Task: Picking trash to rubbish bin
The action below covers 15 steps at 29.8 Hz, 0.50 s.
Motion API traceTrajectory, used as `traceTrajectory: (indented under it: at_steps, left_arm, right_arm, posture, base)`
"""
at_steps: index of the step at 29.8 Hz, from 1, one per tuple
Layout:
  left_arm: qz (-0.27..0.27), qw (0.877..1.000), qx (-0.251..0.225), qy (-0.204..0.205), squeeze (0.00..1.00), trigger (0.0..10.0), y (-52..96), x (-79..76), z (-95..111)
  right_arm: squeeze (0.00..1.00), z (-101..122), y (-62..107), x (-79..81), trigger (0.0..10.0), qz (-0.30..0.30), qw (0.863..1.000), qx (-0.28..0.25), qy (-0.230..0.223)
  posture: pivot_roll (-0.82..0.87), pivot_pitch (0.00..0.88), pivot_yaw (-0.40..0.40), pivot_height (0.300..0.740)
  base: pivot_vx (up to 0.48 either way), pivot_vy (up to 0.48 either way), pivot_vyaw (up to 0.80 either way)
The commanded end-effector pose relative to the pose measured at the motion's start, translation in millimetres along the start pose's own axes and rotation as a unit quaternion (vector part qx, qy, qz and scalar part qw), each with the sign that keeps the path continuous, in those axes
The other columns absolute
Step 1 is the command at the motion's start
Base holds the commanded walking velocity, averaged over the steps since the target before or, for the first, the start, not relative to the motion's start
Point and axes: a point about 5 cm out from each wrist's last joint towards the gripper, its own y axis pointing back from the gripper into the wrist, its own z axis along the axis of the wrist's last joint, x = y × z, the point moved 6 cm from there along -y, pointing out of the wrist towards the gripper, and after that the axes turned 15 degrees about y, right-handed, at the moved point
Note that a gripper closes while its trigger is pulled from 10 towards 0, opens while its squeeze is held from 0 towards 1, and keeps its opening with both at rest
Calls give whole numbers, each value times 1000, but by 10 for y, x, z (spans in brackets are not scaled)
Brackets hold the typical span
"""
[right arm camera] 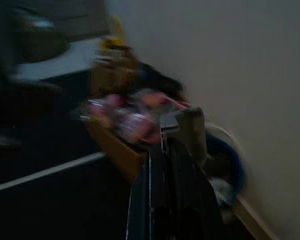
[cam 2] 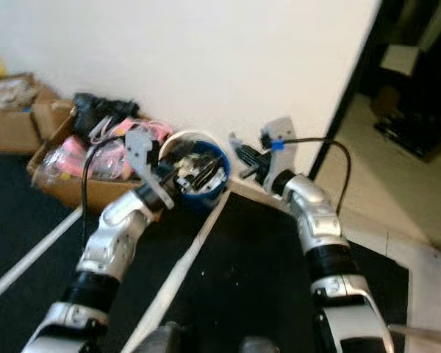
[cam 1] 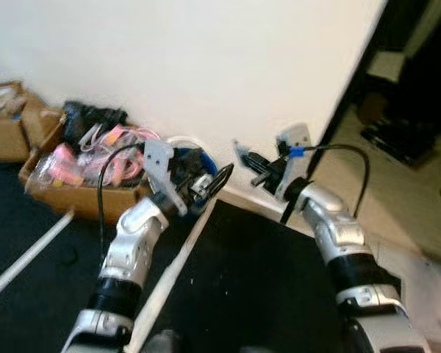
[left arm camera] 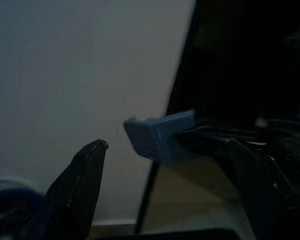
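**Both arms up at the blue bin by the wall**

The blue rubbish bin (cam 2: pixel 206 173) stands on the dark floor (cam 2: pixel 242 250) against the white wall (cam 2: pixel 206 66), just beside a cardboard box (cam 1: pixel 81 193) stuffed with pink wrappers. The left gripper (cam 1: pixel 206 184) hovers right at the bin's rim, its 2 fingers spread apart with nothing seen between them. The right gripper (cam 2: pixel 242 158) is raised near the wall on the bin's other side, pointing toward it; its fingers look pressed close together, and whether anything is pinched there I cannot tell. More boxes (cam 1: pixel 7 121) sit farther along the wall.
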Motion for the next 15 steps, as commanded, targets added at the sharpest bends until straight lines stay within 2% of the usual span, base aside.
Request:
traceTrajectory:
  at_steps: [1, 5, 10, 15]
  left_arm:
    - [1, 1000, 14, 4, 0, 10000, 2, -3, -85]
    - [-9, 1000, 20, 7, 0, 10000, 14, -27, -101]
    - [-5, 1000, 17, 4, 0, 10000, -37, -13, -92]
    - [-14, 1000, 22, 3, 0, 10000, -63, -42, -101]
  right_arm:
    - [0, -39, 4, 27, 10000, 6, 1000, 7, 6]
    - [0, -24, -7, 61, 10000, 13, 1000, 2, -3]
    - [0, -43, -4, -9, 10000, 1, 1000, 5, -4]
    - [0, -42, -1, -15, 10000, -3, 1000, 4, -5]
  posture:
    - [-24, 0, -32, 740]
    - [-19, 0, -30, 740]
    - [-29, 0, -24, 740]
    - [-30, 0, -24, 740]
  base:
    - [0, 0, 800]
    - [0, 0, 800]
    - [0, 0, 800]
    - [0, 0, 800]
